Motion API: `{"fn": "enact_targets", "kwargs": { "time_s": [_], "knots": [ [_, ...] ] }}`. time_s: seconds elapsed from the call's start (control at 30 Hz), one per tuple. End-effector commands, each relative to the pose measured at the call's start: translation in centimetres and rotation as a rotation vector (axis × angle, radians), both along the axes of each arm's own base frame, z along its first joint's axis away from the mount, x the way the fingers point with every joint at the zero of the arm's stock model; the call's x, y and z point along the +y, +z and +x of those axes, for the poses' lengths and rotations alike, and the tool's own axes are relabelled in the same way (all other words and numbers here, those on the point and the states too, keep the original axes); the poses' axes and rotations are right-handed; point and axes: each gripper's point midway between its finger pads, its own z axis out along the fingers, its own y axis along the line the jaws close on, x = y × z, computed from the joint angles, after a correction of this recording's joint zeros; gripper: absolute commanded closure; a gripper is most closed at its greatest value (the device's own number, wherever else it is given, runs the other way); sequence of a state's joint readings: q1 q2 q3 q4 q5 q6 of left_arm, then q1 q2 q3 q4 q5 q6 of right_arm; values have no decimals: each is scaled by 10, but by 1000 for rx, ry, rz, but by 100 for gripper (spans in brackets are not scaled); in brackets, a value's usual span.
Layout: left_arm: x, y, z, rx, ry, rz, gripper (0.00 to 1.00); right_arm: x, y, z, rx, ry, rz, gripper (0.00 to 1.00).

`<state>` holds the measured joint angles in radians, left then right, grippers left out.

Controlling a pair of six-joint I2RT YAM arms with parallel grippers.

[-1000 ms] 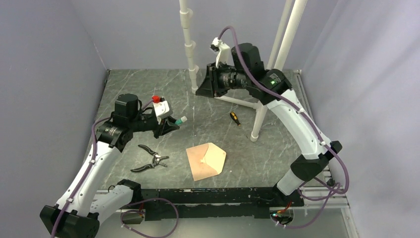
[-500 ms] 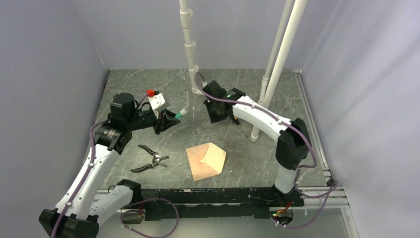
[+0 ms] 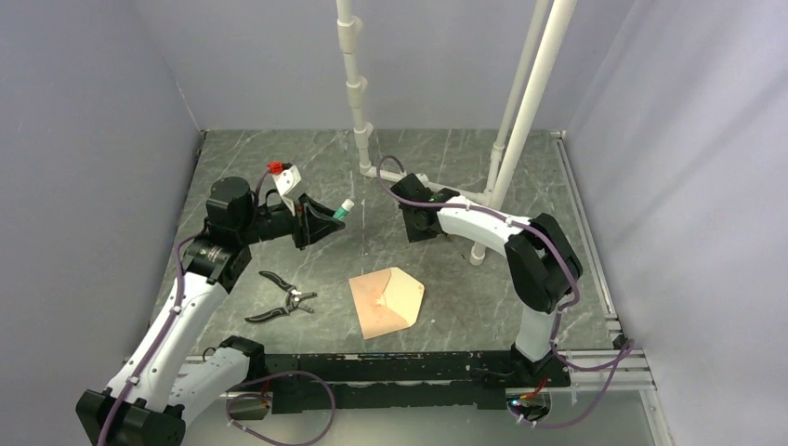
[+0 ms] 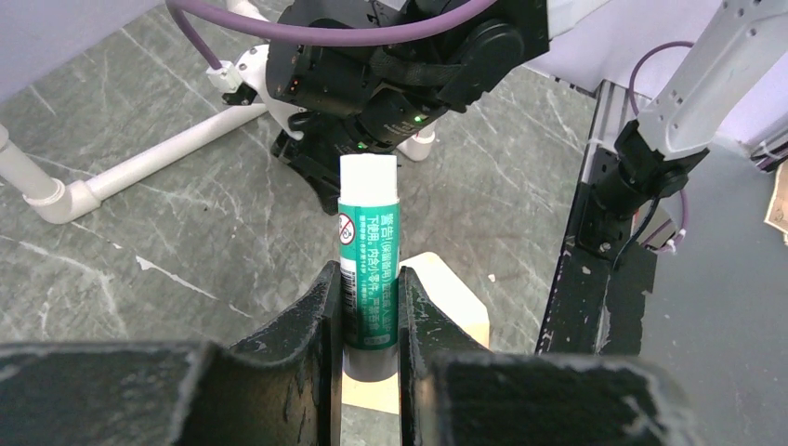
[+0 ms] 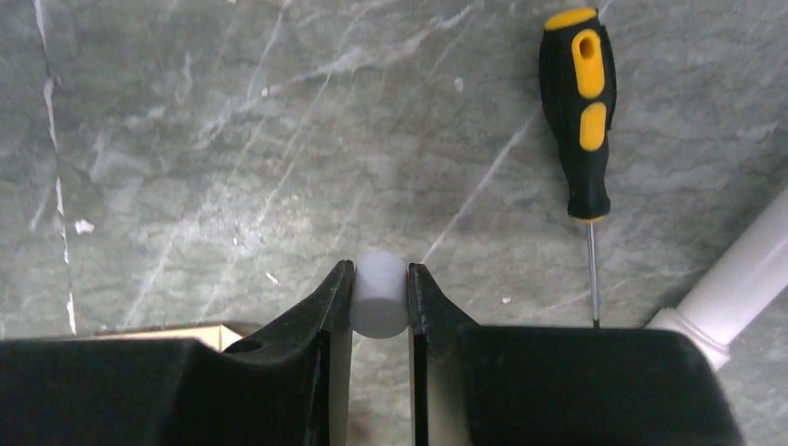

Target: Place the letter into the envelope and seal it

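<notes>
The envelope lies flat at the table's near middle, its paler pointed flap open toward the right; its edge shows under my left fingers and at the bottom left of the right wrist view. No separate letter shows; it is hidden or out of view. My left gripper hovers left of centre, shut on a green glue stick whose white uncapped end points toward the right arm. My right gripper is low over the table behind the envelope, shut on a small white cap.
A black-and-yellow screwdriver lies just right of my right gripper. Black pliers lie left of the envelope. A white pipe frame stands at the back, one foot close to the right gripper.
My right arm has swung down from high at the back to low over the table beside the screwdriver. My left gripper has edged up with the glue stick.
</notes>
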<state>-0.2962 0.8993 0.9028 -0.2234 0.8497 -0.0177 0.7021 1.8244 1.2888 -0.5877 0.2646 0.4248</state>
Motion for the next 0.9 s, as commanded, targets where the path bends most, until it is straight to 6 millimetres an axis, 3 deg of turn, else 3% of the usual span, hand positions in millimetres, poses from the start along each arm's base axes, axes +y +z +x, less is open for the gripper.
{"fn": "enact_targets", "kwargs": {
  "time_s": [0.0,0.4,0.87],
  "knots": [
    [-6,10,-3,-4,-28,-53,98,5,-3,19,-60,-41,48,100],
    [-6,6,-5,30,-30,-57,97,-5,-38,10,54,-47,45,92],
    [-3,9,-4,9,-10,-47,97,-8,-40,3,103,-46,20,72]
  ]
}}
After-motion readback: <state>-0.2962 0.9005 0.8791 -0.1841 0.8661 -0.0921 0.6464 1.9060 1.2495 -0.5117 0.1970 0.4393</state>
